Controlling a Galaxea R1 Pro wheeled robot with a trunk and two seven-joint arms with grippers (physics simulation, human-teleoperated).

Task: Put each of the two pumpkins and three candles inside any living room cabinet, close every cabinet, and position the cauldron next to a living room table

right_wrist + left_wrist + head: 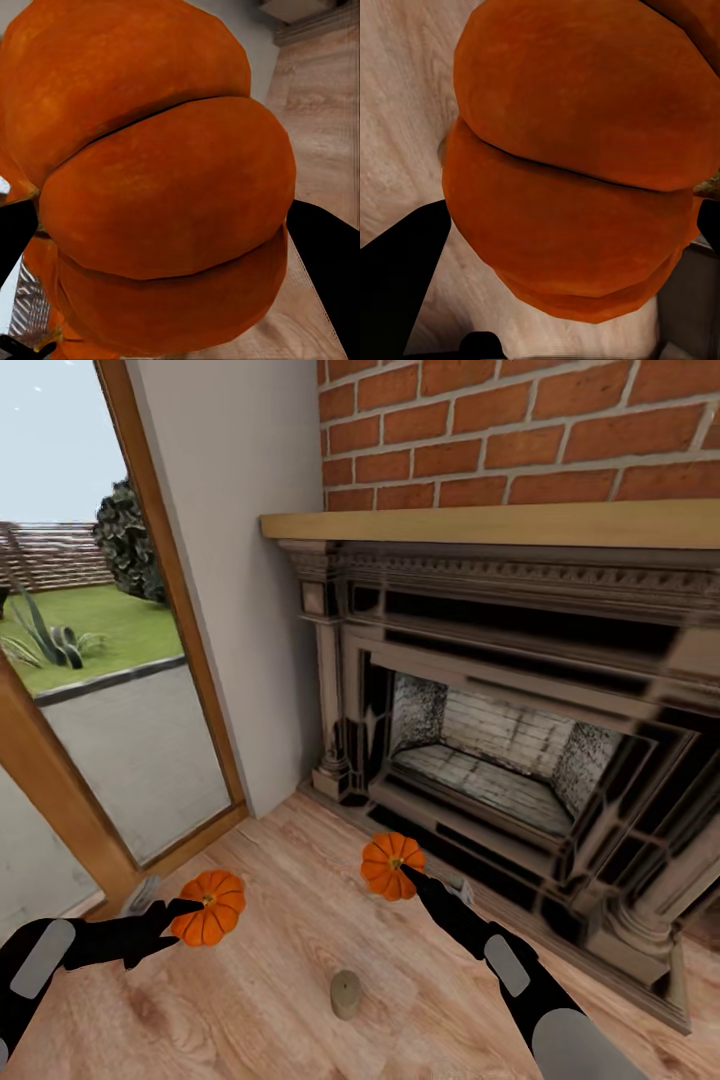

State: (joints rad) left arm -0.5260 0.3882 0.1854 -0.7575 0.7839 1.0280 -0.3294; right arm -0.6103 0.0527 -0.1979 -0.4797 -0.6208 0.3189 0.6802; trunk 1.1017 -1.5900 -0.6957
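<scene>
You have one pumpkin (208,908) in your left gripper (190,908), whose fingers are closed across its body, and it sits low over the wooden floor (270,1000) near the glass door's wooden frame (60,800). In the left wrist view that pumpkin (577,172) bulges close to the camera, with a black finger (397,277) showing on one side of it and pale floor behind.

Your right gripper (405,872) is clamped on the second pumpkin (390,866), one finger near the stem and the other on its outer side, and you hold it just in front of the fireplace (520,740). In the right wrist view its ribbed orange body (165,195) sits between two dark fingers (330,262), with floorboards beyond.

One candle (345,994), a squat grey-brown stub, stands upright on the floor between your two arms, nearer to you than either pumpkin and apart from both.

Further out, you face an ornate surround under a pale wood mantel (500,525) and a red brick wall (520,430). To your left the glass door looks onto a lawn (90,630) and a fence.
</scene>
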